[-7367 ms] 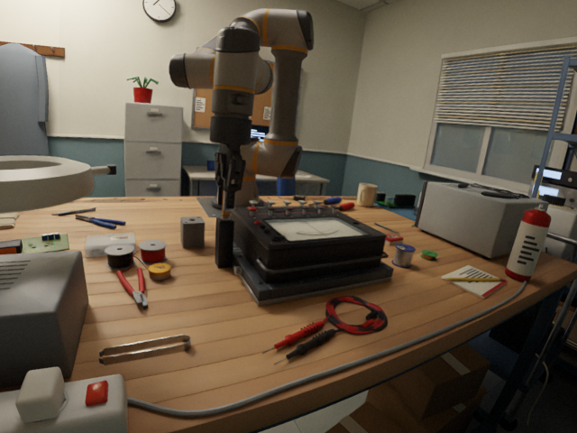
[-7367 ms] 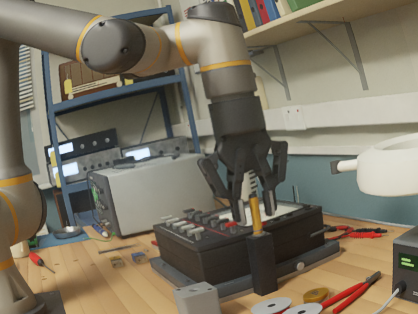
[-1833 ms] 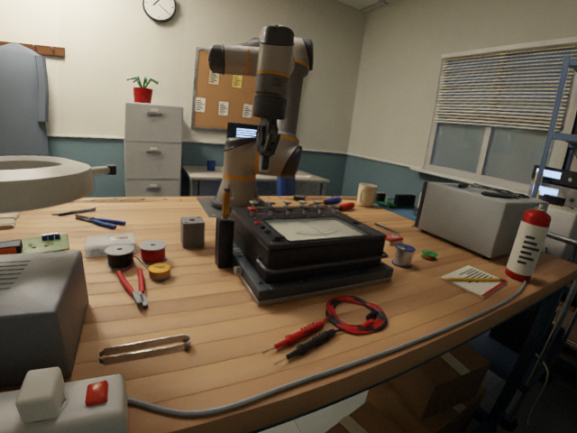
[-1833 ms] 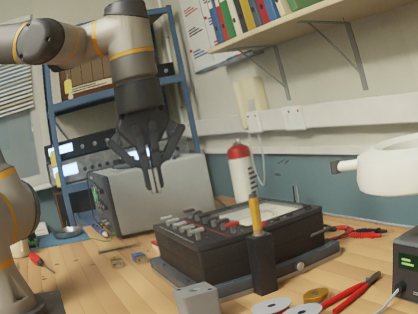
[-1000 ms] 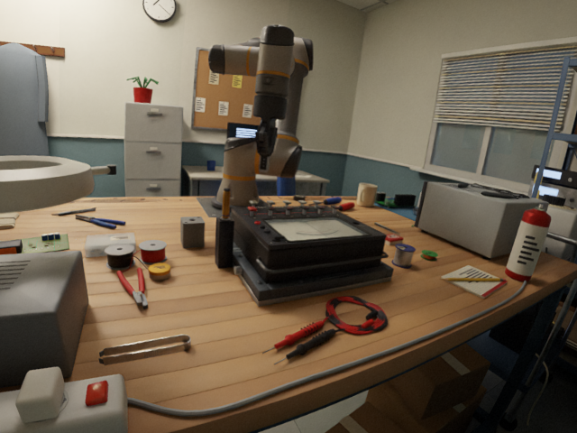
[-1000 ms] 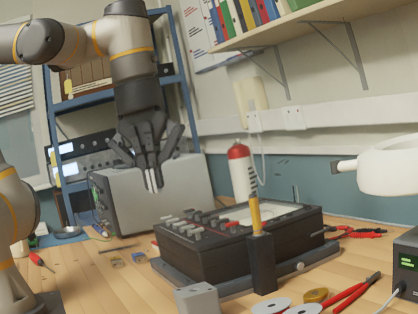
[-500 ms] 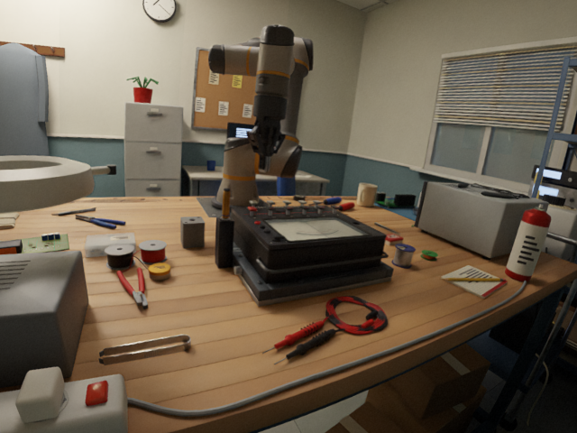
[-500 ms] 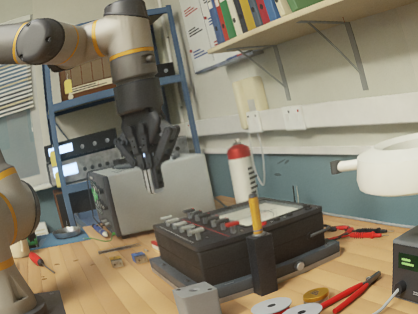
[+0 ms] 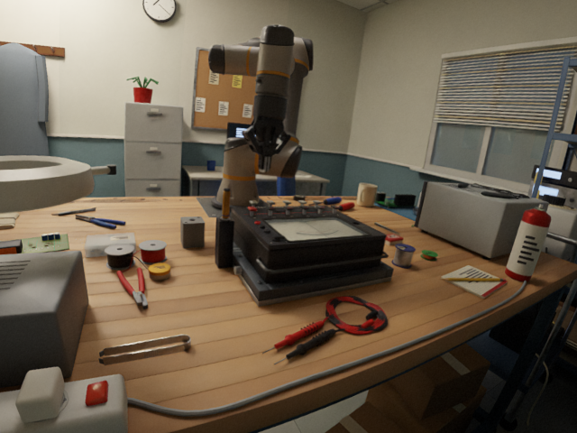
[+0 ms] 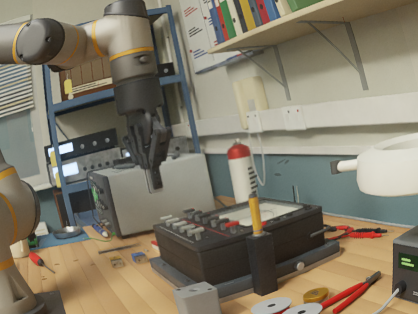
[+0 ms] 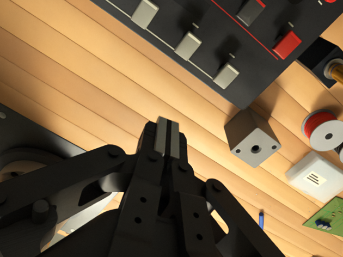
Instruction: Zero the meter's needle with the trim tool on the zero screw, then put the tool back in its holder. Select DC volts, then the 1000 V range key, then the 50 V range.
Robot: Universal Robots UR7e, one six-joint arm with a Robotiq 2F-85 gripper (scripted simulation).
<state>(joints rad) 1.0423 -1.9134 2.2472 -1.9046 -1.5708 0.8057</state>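
In the middle of the wooden bench sits the black meter (image 9: pixel 310 244) (image 10: pixel 240 237) on its grey base, with a pale dial window on top and a row of grey keys (image 11: pixel 188 45) (image 10: pixel 182 225) along its back edge. A red key (image 11: pixel 286 44) sits at the end of a second row. The yellow-handled trim tool (image 9: pixel 226 202) (image 10: pixel 255 215) stands upright in its black holder (image 9: pixel 224 242) (image 10: pixel 261 262) at the meter's corner. My gripper (image 9: pixel 265 165) (image 10: pixel 154 185) (image 11: pixel 166 135) hangs high above the bench behind the key row, closed and empty.
A small grey block (image 11: pixel 252 138) (image 9: pixel 192 231) stands on the bench beside the meter's corner, with wire spools (image 9: pixel 152 250) and a white box (image 11: pixel 315 180) beyond it. A grey instrument case (image 9: pixel 473 216) stands to the meter's other side. Test leads (image 9: pixel 335 326) lie in front.
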